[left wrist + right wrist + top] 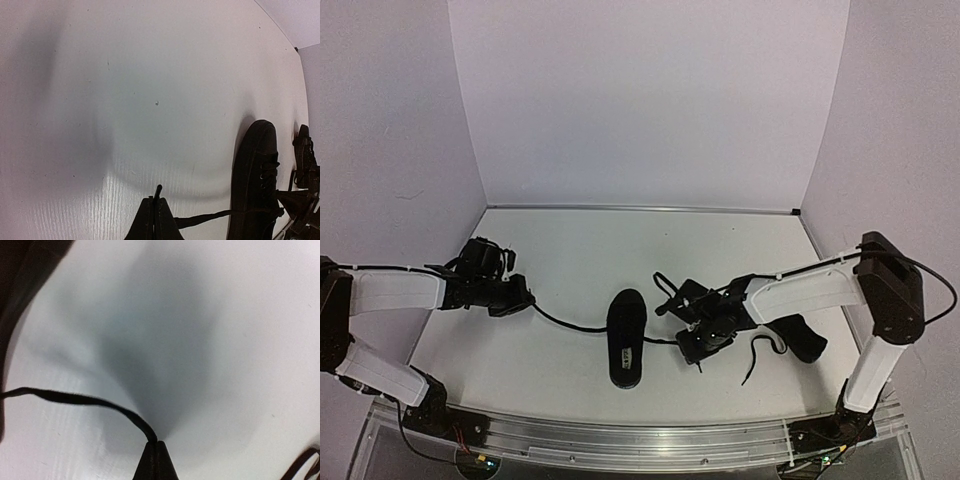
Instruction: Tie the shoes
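Clamped tight on thin black lace (200, 218) with left gripper (155, 202), far left; clamped on other lace (75, 399) with right gripper (156, 445). Matte rounded shoe (627, 338) mid-table between; second shoe (807, 338) near right edge; smooth white table (620, 250) open behind.

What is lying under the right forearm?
A second black shoe lies there, only one end showing past the forearm, with a loose lace curling out beside it. The rest of that shoe, including its eyelets, is covered by the arm.
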`<state>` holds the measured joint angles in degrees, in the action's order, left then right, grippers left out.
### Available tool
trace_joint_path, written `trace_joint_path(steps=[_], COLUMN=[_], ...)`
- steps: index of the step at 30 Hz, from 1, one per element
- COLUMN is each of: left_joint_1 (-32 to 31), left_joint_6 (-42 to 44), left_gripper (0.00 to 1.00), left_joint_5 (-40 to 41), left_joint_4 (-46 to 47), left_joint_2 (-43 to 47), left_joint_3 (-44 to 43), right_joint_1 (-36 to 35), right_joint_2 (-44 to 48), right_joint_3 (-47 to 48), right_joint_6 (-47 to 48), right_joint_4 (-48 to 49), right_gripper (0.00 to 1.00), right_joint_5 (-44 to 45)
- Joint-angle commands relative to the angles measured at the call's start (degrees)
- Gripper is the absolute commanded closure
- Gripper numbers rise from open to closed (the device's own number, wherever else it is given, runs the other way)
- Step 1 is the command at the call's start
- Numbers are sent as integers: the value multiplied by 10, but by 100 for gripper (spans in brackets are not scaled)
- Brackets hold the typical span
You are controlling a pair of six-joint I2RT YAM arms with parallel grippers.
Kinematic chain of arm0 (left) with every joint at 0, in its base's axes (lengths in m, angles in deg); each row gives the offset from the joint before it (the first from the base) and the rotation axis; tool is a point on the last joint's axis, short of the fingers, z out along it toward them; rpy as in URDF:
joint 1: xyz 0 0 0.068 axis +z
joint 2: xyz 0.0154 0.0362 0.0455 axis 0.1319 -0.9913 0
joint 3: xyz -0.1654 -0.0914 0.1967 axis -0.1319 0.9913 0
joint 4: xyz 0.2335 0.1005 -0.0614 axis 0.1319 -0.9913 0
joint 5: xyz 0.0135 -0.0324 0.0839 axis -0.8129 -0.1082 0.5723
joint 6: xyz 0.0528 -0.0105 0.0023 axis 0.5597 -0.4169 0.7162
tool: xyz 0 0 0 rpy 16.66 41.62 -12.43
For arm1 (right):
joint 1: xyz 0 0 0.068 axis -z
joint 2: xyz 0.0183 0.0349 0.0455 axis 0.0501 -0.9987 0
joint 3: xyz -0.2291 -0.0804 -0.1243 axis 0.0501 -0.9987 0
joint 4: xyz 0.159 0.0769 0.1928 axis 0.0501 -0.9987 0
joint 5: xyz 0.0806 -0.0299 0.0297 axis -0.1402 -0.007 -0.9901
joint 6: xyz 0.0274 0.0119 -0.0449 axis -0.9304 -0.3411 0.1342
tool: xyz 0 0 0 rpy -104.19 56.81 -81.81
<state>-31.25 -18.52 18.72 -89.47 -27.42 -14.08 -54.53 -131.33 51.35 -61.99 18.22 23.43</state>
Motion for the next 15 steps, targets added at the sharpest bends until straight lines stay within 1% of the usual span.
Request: trace_joint_path(steps=[1,6,15], left_joint_1=[4,7,14], left_joint_6=[8,7,7], left_gripper=[100,100,100], left_joint_5=[32,48,66], left_joint_4=[-18,-34,-52], left_joint_2=[16,17,25], left_joint_3=[-25,-23,-17], right_joint_1=[0,0,-1], right_joint_2=[66,80,103], right_joint_3=[-39,-72,-90], right_joint_6=[-55,-87,-125], right_joint_4=[-36,-68,-118], right_gripper=[100,100,100], right_joint_5=[56,78,109])
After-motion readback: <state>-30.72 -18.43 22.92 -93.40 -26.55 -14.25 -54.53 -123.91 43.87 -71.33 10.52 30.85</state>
